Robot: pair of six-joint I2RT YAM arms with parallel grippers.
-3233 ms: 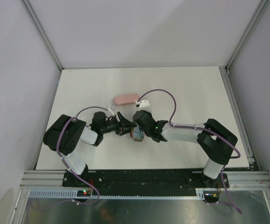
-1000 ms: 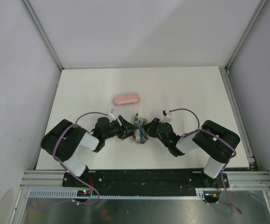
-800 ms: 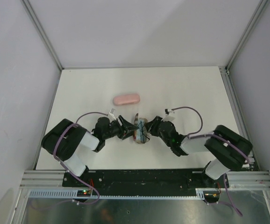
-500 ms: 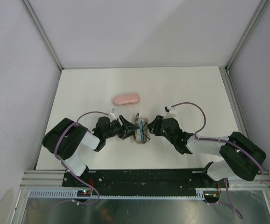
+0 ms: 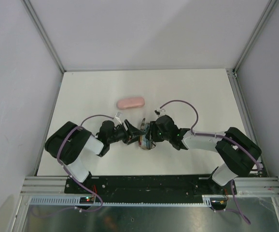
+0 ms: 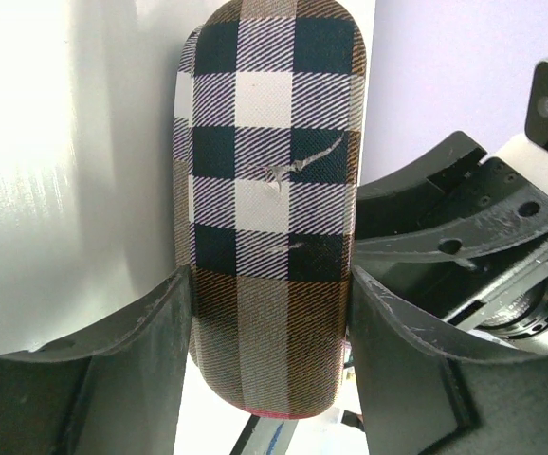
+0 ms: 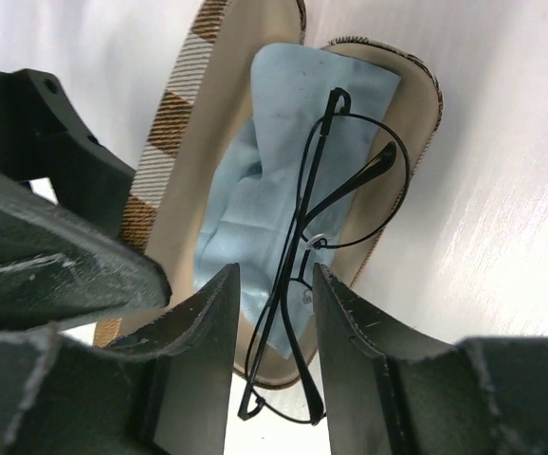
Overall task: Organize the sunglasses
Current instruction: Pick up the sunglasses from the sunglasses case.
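A checkered case lies open on the table, with a light blue cloth inside. The wire sunglasses lie folded on the cloth, one end hanging over the case's near rim. My right gripper is open, its fingers straddling that end without clamping it. My left gripper is shut on the raised checkered lid. In the top view both grippers, left and right, meet at the case. The black-rimmed pair is in view.
A pink oblong case lies on the white table behind the grippers. Grey walls and metal rails bound the table at back and sides. The arm bases sit at the near edge.
The right arm's elbow swung out to the right and came back, while its gripper stayed at the case and shifted slightly towards it. The left gripper kept hold of the lid.
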